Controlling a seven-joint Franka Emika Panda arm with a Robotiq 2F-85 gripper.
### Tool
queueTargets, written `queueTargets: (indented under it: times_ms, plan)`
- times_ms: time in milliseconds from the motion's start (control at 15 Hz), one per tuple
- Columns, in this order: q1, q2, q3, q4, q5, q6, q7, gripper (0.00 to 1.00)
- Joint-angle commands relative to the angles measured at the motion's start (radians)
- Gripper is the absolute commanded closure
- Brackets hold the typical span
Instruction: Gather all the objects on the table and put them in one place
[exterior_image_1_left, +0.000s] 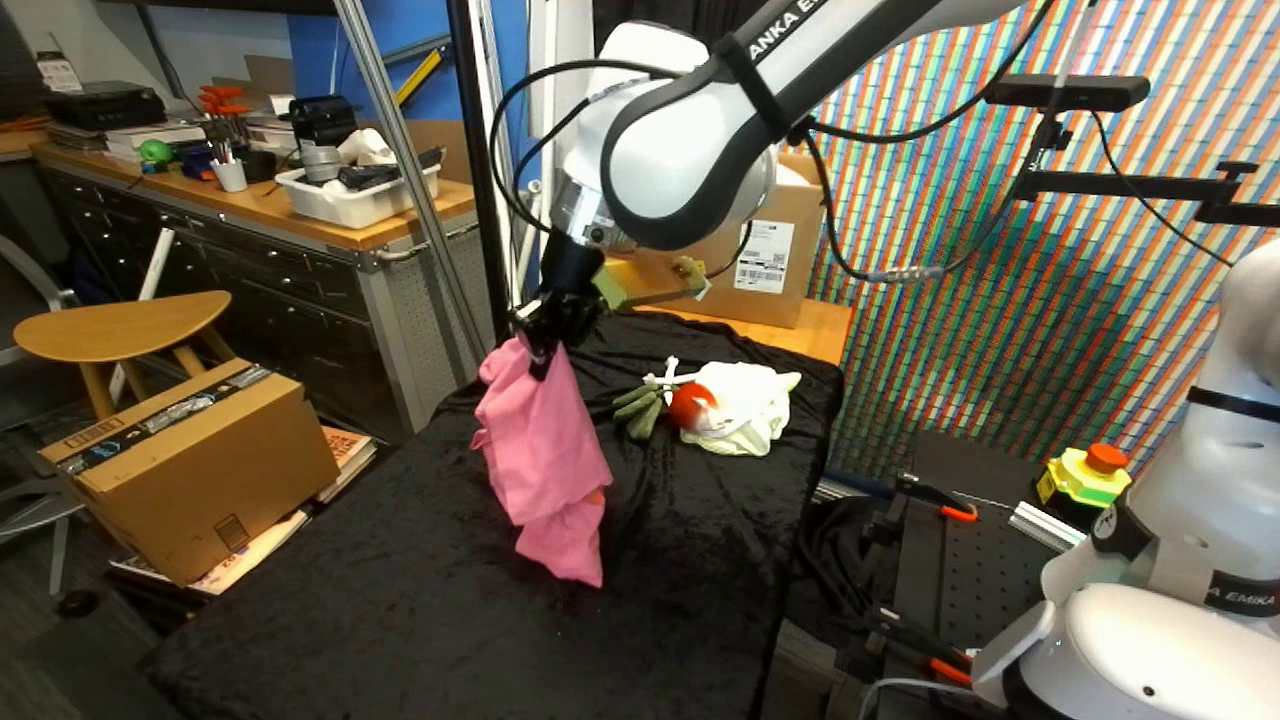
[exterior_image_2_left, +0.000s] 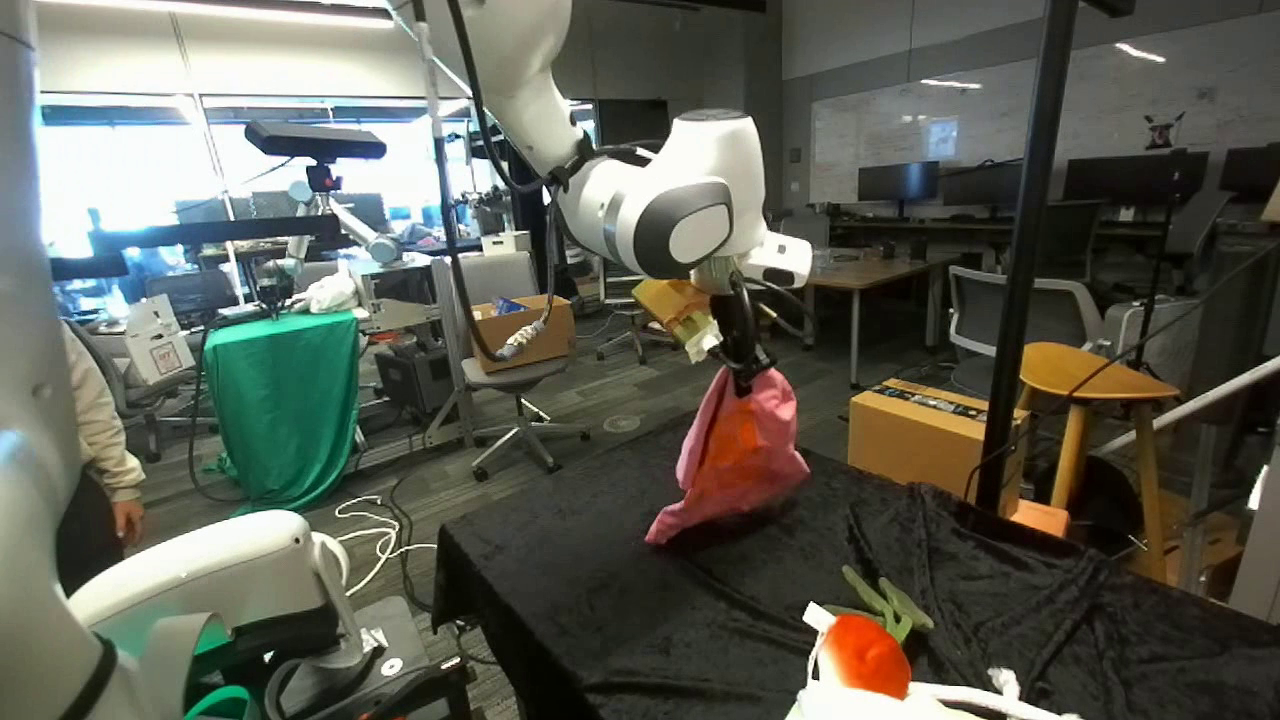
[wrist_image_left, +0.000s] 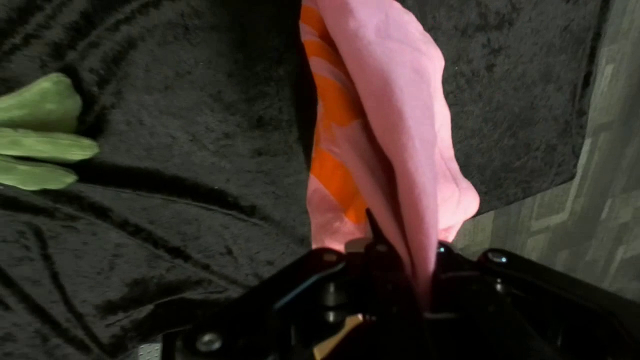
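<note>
Gathering of the soft objects on a black table (exterior_image_1_left: 420, 600) appeared near completion. A red plush ball (exterior_image_1_left: 690, 407) with green leaves (exterior_image_1_left: 638, 408), a pale plush bundle (exterior_image_1_left: 745, 405) and a white rope (exterior_image_2_left: 970, 696) lay close together, and their share of the work seemed done; whether the bundle comprised 1 piece or 2 could not be told. Apart from this group was 1 pink cloth (exterior_image_1_left: 545, 440), whose placement there probably remained. The hand (exterior_image_2_left: 742, 384) pinched the cloth near its upper end. The cloth hung directly below the hand, toward the table; whether its lowest corner touched was unclear. In the wrist view, its folds ran outward from the grip, with the leaves well apart to the left.
</note>
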Motion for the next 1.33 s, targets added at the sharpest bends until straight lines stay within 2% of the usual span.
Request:
queueTargets:
  times_ms: [0,333,800,1067,1267]
  plan:
    - [0.018,-0.180,-0.065,-0.174,-0.048,0.052,0.187,0.93]
    - [-0.031,-0.310,-0.112,-0.271,-0.237,0.021,0.522,0.93]
    - [-0.161,-0.352,-0.094,-0.274,-0.486,-0.092,0.989,0.93]
    - [-0.199,-0.339,-0.109,-0.258,-0.529,-0.182,1.185,0.93]
    - [-0.221,-0.319,-0.124,-0.240,-0.520,-0.241,1.302,0.93]
